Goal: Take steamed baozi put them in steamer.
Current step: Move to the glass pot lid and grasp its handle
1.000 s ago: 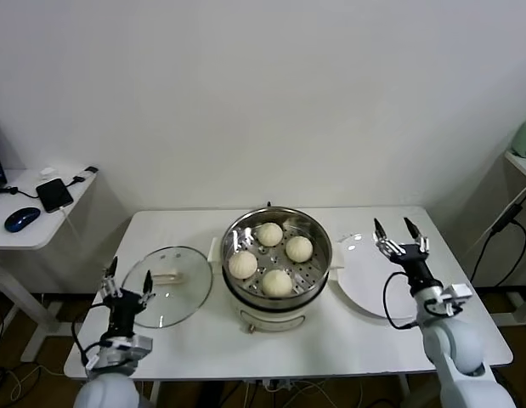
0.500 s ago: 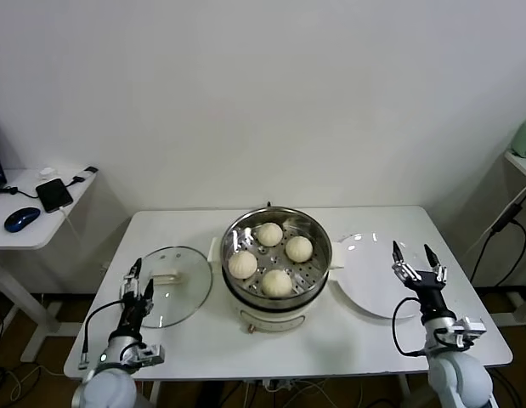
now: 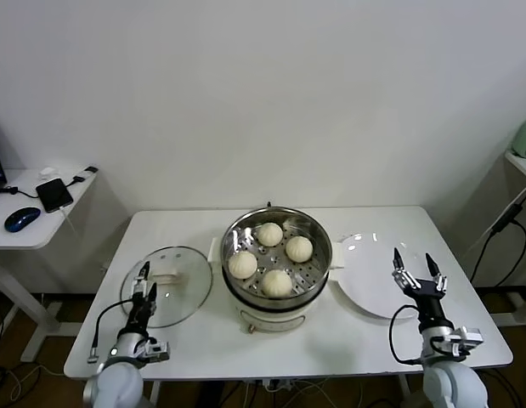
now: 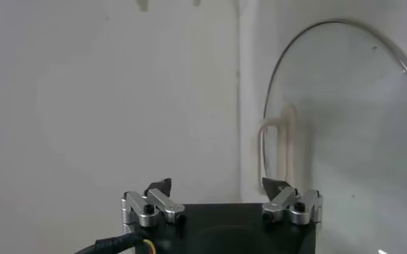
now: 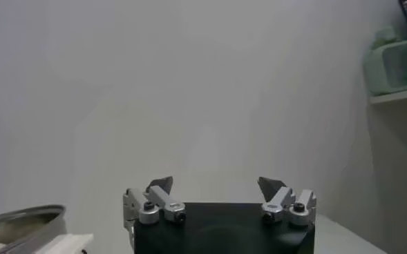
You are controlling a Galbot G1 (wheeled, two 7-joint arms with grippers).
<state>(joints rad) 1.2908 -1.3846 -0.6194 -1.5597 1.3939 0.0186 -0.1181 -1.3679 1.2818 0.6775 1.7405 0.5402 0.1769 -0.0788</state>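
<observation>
Cream-white baozi [image 3: 269,234], shiny steel steamer [image 3: 318,274] w/ white base.

Both grippers, left gripper [image 3: 144,281] at the head view's lower left and right gripper [image 3: 419,269] at lower right, have black bodies, silver finger links with dark screws, and pointed black fingertips. Black cables loop beside grey-white rounded forearms.

Bright even light; soft shadows; glare on plate [image 3: 373,285]; wrist views slightly soft.
</observation>
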